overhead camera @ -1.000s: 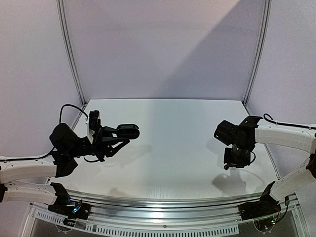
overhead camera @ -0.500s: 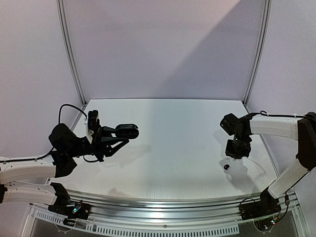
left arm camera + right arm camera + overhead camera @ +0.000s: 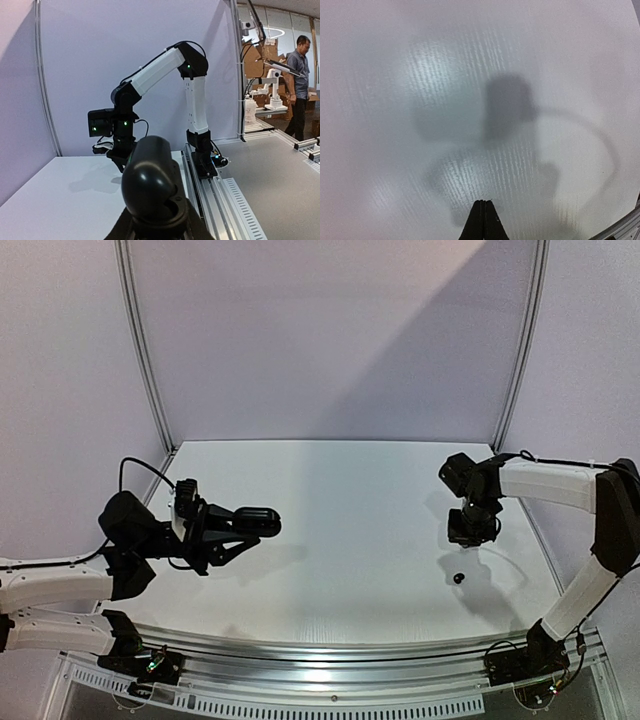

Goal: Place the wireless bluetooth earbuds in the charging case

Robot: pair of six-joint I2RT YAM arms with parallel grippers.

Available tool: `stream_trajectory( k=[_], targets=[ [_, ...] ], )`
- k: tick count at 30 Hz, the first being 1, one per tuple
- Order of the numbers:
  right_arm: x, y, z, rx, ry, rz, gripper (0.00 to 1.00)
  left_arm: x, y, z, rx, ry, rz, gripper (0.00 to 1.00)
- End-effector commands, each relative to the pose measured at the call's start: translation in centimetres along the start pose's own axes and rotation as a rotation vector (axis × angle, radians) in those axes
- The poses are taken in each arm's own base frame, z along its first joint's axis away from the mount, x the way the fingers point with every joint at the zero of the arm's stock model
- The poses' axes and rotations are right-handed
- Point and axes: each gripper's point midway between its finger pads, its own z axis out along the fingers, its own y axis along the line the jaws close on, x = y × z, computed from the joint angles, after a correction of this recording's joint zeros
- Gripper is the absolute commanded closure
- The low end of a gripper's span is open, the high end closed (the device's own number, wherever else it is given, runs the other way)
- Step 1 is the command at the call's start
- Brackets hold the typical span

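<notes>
Table [image 3: 330, 550]: white, faintly ribbed.

Left arm [image 3: 60, 585]: high over the left side. The left gripper [image 3: 243, 528] is clamped on the case [image 3: 262, 520] and holds it clear of the surface, well apart from the right side.

Case: black, glossy, pebble-shaped. Cannot tell whether the lid is open.

Right gripper [image 3: 468, 532]: hangs above the right side, jaws pressed together on nothing. Its wrist view shows only table below.

Earbud [image 3: 459, 578]: one, tiny and black. It lies loose on the table near the right gripper, on the side toward the arm bases, with nothing touching it. Orientation too small to read.

Handling (my estimate): the earbud is very light, hard, smooth and rounded, so it is likely to roll or squirt out of a pinch. Best to reopen the fingers narrowly, take it across the bulb, and close gently.
</notes>
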Motion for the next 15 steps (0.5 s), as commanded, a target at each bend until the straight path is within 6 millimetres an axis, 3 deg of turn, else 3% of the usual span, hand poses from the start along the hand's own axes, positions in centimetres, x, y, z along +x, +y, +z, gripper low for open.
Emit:
stream_trajectory(
  k=[1,2,3,6,7,9,11,13,15],
  targets=[
    [-1.5,4.4,-6.5,-0.228,-0.124,-0.140,1.00,0.8,-1.0,-0.4,0.048,0.012,0.072,1.00],
    [-1.2,6.7,-8.7,-0.307,-0.172,-0.234,0.99,0.8,-1.0,-0.4,0.049,0.011,0.074,1.00],
    [-0.4,9.6,-12.2,-0.422,-0.245,-0.349,0.97,0.9,-1.0,-0.4,0.048,0.012,0.076,1.00],
    [5.3,17.5,-22.7,-0.803,-0.449,-0.703,0.96,1.0,-0.8,-0.3,0.047,0.015,0.068,1.00],
    [7.0,19.0,-26.6,-0.938,-0.528,-0.778,0.96,1.1,-0.8,-0.3,0.046,0.015,0.066,1.00],
    [10.1,21.0,-32.4,-1.132,-0.648,-0.882,0.97,1.1,-0.7,-0.3,0.044,0.013,0.069,1.00],
    [12.1,22.3,-36.1,-1.234,-0.712,-0.931,0.98,1.2,-0.6,-0.2,0.040,0.014,0.073,1.00],
    [13.8,23.7,-38.0,-1.284,-0.723,-0.991,0.99,1.2,-0.4,-0.2,0.036,0.015,0.081,1.00],
    [15.9,26.1,-37.4,-1.270,-0.699,-1.103,1.00,1.3,-0.4,-0.2,0.035,0.017,0.082,1.00]
  ],
)
